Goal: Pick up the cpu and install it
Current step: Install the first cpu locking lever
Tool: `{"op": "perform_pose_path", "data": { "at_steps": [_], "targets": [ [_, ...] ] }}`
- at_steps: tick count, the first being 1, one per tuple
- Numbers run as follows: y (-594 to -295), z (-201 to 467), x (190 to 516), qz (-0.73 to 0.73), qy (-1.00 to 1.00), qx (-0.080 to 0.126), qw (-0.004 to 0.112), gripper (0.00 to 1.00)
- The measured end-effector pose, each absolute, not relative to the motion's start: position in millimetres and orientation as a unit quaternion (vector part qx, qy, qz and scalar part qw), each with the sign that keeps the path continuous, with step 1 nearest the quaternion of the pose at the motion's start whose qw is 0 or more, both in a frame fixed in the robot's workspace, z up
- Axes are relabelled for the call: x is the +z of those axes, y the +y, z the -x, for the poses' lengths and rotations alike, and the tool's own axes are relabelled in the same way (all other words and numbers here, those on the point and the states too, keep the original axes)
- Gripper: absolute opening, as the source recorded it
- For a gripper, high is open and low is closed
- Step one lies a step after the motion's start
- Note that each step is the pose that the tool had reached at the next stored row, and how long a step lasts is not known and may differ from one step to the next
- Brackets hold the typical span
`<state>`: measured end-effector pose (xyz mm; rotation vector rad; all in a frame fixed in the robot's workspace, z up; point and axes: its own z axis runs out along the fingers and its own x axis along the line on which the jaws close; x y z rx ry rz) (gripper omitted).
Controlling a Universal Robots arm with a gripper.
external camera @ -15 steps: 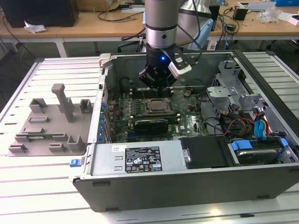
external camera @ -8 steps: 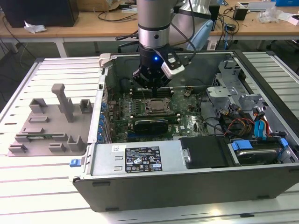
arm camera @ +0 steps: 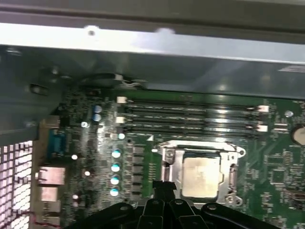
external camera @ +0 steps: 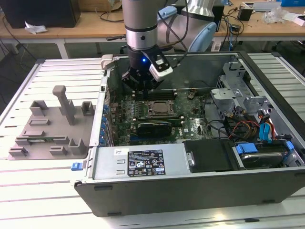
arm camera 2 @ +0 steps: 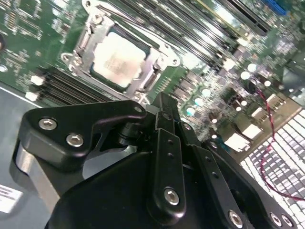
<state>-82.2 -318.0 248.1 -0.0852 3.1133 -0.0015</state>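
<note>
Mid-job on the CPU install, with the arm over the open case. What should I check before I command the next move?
1. In the second wrist view, the cpu lies inside the socket frame: ok.
2. Nothing lies on top of the cpu: ok.
3. The cpu is fully seated and level: cannot tell.
4. The socket frame is latched down: cannot tell.
5. The gripper is beside the cpu, not resting on it: ok.
6. In the exterior view, the grey tray sits outside the computer case, apart from the arm: ok.
</note>
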Motion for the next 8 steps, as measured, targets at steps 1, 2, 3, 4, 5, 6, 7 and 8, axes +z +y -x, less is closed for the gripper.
{"op": "perform_pose_path", "data": {
  "at_steps": [1, 2, 3, 4, 5, 6, 7, 8],
  "targets": [
    [-318.0, 85.0, 248.1, 0.027, 1.000, -0.001, 0.014, 0.11],
    [-318.0, 86.8, 248.1, 0.027, 1.000, -0.001, 0.014, 0.11],
    [-318.0, 89.4, 248.1, 0.027, 1.000, 0.000, 0.014, 0.11],
    [-318.0, 91.1, 248.1, 0.027, 1.000, -0.001, 0.014, 0.11],
    [-318.0, 93.6, 248.1, 0.027, 1.000, 0.000, 0.014, 0.11],
    [-318.0, 95.6, 248.1, 0.027, 1.000, -0.001, 0.014, 0.11],
    [-317.9, 96.9, 248.1, 0.027, 1.000, 0.000, 0.014, 0.11],
    [-318.0, 97.9, 248.1, 0.027, 1.000, -0.001, 0.014, 0.11]
  ]
}}
